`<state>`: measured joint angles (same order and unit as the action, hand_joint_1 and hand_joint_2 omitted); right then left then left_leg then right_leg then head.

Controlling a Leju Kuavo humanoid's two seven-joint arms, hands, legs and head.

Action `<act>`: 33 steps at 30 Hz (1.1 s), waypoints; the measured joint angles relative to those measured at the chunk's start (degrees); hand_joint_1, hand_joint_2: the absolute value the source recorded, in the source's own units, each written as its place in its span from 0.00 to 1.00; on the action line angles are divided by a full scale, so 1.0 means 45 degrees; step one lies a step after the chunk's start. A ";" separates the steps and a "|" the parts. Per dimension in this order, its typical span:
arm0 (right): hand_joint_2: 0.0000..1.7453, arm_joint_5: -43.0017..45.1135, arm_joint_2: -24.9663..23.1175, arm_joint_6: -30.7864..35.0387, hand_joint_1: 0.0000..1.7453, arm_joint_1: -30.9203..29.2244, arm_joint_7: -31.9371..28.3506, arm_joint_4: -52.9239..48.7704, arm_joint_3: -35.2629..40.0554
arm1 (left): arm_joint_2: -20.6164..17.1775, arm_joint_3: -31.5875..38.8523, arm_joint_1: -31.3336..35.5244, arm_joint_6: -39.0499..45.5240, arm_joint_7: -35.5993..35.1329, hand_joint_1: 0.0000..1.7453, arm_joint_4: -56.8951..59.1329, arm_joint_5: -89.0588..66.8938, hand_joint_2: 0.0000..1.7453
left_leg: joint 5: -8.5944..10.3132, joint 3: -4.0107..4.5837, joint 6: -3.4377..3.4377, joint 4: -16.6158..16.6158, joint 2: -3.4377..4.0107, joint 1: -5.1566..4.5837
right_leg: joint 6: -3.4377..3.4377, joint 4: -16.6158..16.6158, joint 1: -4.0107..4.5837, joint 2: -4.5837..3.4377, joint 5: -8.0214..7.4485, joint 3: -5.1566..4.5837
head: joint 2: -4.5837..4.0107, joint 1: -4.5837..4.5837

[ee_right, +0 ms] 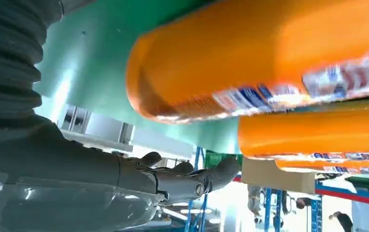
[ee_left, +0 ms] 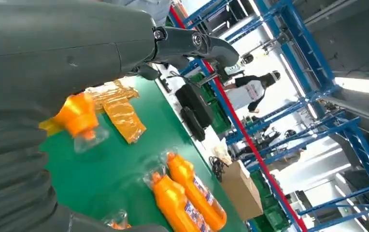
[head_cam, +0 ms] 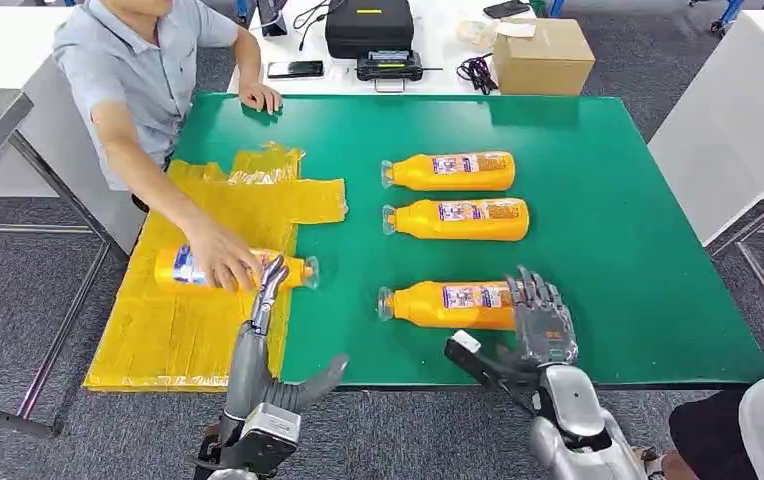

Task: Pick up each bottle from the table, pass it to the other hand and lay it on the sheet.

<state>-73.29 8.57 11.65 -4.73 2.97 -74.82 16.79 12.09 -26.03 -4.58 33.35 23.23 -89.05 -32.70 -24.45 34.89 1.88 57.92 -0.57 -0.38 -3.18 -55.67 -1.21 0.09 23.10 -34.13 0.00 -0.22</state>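
Three orange bottles lie on the green table point(head_cam: 618, 250): a far one point(head_cam: 453, 171), a middle one point(head_cam: 461, 219) and a near one point(head_cam: 443, 304). A fourth bottle point(head_cam: 183, 268) lies on the yellow sheet point(head_cam: 178, 330) under a person's hand point(head_cam: 220, 258). My left hand point(head_cam: 258, 335) is open, its straight fingertips point(head_cam: 273, 272) by that bottle's neck point(ee_left: 78, 116). Spread and empty, my right hand point(head_cam: 543, 315) stands at the base of the near bottle point(ee_right: 250, 53), its fingers point(ee_right: 187, 181) stretched past it.
A person sits at the table's far left corner, arm reaching over the sheet. Behind the green table are a cardboard box point(head_cam: 543, 55), a black case point(head_cam: 368, 25), a phone point(head_cam: 295, 69) and cables. White tables flank both sides.
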 measured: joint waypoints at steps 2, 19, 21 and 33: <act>1.00 -0.0126 0.0039 0.0005 0.00 -0.0207 0.0039 0.0156 0.0029 | 0.0005 -0.0034 0.0036 -0.0005 0.0000 0.00 0.0005 -0.0015 1.00 | 0.0000 0.0000 -0.0001 0.0000 0.0002 0.0002 | 0.0000 0.0000 0.0002 -0.0001 0.0000 -0.0001 | 0.0000 0.0000; 1.00 0.0091 0.0083 0.0093 0.00 -0.1149 0.0054 0.1404 0.0199 | 0.0005 -0.0331 0.0222 0.0049 0.0029 0.00 0.0141 -0.0034 1.00 | 0.0000 0.0002 0.0000 0.0000 0.0000 0.0002 | 0.0000 -0.0001 0.0001 0.0000 0.0001 0.0000 | 0.0000 0.0000; 1.00 0.0526 0.0078 0.0000 0.00 -0.1260 -0.0185 0.1662 0.0204 | 0.0005 -0.0345 0.0282 0.0049 0.0034 0.00 0.0209 -0.0054 1.00 | 0.0000 0.0002 0.0000 0.0000 0.0000 0.0002 | 0.0000 -0.0001 0.0001 0.0000 0.0001 -0.0001 | 0.0000 0.0000; 1.00 0.2653 0.0151 -0.1264 0.00 -0.1768 -0.1127 0.2745 0.0180 | -0.0005 -0.0700 0.0654 -0.0083 0.0053 0.00 0.0675 -0.0185 1.00 | -0.0002 -0.0031 -0.0001 0.0000 0.0015 0.0002 | 0.0002 0.0002 0.0001 -0.0005 -0.0001 0.0019 | 0.0000 -0.0005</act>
<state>-61.35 9.25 5.96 -12.69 -2.10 -62.47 17.59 12.07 -29.18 -1.64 32.98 23.47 -86.01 -33.53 -24.46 34.75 1.87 57.92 -0.50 -0.37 -3.17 -55.66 -1.20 0.06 23.10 -34.04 0.00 -0.24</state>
